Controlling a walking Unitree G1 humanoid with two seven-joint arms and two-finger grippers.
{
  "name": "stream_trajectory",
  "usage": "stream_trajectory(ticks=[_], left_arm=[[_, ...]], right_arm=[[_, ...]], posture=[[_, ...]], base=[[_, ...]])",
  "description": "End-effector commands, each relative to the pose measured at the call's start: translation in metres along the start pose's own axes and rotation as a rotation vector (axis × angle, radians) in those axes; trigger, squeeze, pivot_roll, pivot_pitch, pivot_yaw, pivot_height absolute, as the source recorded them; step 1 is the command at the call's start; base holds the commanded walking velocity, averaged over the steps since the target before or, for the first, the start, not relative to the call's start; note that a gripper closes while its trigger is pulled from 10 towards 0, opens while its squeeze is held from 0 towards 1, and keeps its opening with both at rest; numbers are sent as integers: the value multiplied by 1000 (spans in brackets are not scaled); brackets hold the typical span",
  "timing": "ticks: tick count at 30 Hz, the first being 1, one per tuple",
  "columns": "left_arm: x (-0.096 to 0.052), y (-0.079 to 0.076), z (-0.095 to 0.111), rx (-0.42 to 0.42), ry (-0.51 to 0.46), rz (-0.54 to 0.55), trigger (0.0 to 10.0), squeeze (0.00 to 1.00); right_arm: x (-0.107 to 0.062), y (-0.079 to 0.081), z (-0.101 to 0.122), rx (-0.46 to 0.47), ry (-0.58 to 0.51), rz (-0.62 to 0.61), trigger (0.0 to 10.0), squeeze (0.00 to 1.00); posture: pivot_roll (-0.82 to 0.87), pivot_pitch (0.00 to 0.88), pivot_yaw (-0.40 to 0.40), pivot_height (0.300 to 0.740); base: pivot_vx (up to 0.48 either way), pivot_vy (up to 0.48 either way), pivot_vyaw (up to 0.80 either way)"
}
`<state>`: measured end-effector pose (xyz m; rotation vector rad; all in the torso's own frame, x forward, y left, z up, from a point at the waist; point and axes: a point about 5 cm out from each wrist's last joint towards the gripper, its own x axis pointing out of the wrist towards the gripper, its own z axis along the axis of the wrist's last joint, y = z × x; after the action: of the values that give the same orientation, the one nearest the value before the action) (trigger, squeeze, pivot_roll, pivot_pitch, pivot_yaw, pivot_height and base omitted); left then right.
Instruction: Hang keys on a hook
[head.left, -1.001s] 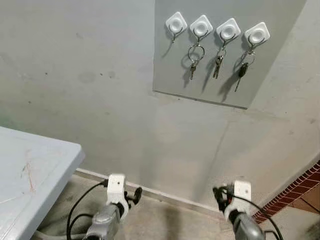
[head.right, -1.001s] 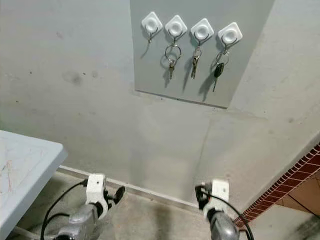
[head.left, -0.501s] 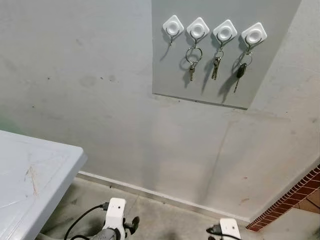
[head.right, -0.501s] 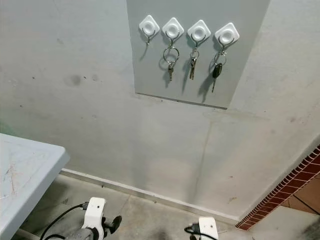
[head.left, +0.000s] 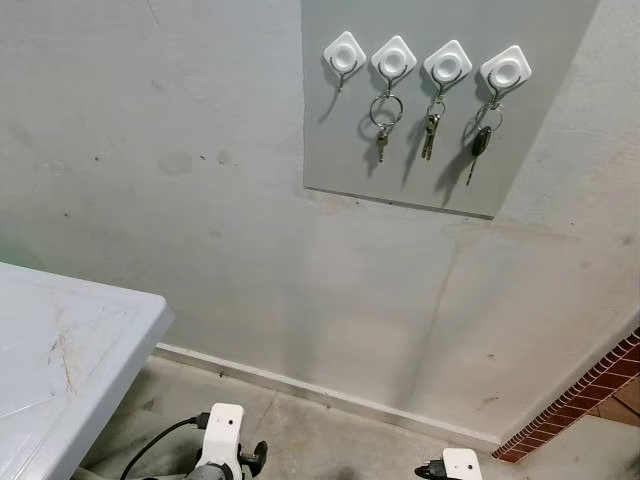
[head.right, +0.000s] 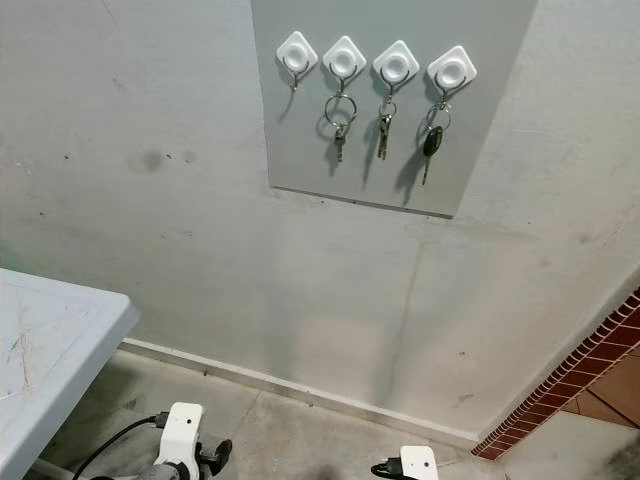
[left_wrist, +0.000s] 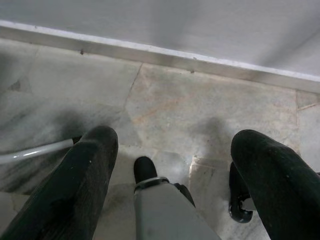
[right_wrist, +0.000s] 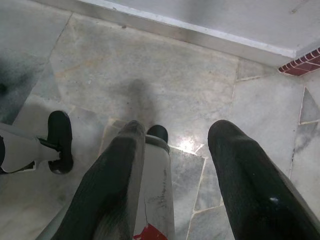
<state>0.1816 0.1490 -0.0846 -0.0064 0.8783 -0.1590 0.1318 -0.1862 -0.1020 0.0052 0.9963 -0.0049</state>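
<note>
Since three sets of keys (head.left: 432, 133) hang on the wall hooks (head.left: 392, 63) and both the left tool (left_wrist: 170, 172) and right tool (right_wrist: 175, 175) gape wide and empty near the floor, hanging looks done.

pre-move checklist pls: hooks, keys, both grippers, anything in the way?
1. Free hook: leftmost hook on the grey panel is bare. ok.
2. Other three hooks: key ring, key bunch and black car key each hang on one. ok.
3. Left gripper: fingers apart, nothing between them. Not ok, no keys held.
4. Right gripper: fingers apart, nothing held. Not ok.
5. Keys to hang: cannot tell where.
6. White table at the robot's left: off the path to the panel. ok.
</note>
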Motion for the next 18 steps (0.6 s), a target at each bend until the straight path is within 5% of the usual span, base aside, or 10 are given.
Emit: stream_trajectory(ticks=[1, 18], left_arm=[[0, 0, 0, 21, 12, -3, 10000, 0], [-1, 0, -5, 12, 29, -11, 10000, 0]], right_arm=[[0, 0, 1, 5, 1, 1, 10000, 0], [-2, -3, -6, -11, 14, 9, 10000, 0]], posture=[[-63, 0, 35, 740], [-56, 0, 28, 740]], base=[[0, 0, 0], [0, 0, 0]])
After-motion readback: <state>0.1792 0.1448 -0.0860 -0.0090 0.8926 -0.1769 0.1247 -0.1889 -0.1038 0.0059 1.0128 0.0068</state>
